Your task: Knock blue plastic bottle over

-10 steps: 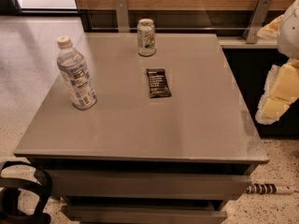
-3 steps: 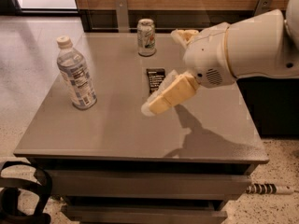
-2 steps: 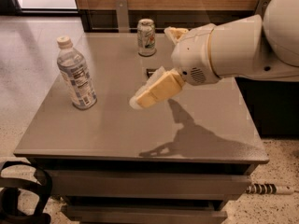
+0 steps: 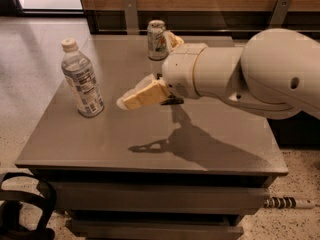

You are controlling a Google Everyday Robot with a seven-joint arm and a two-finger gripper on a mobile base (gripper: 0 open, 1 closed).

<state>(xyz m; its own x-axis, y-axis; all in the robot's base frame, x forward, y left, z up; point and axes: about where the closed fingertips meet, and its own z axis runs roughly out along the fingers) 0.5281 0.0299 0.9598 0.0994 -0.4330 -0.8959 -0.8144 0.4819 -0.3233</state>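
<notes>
Gripper (image 4: 148, 69) over the middle of the desk (image 4: 75, 144), its fingers (image 4: 145, 94) spread apart and holding nothing. The blue plastic bottle (image 4: 82, 81) stands upright near the desk's left edge, close to the nearer fingertip but apart from it. A can (image 4: 156, 39) stands at the rear.

The arm (image 4: 260, 74) was cased in smooth off-white shells: a bulbous joint bearing one small dark hole, then a seamed cylindrical wrist. The gripper (image 4: 145, 68), with pale yellow fingers (image 4: 142, 95) parted, hung over mid-tabletop (image 4: 150, 139), toward the far edge.
</notes>
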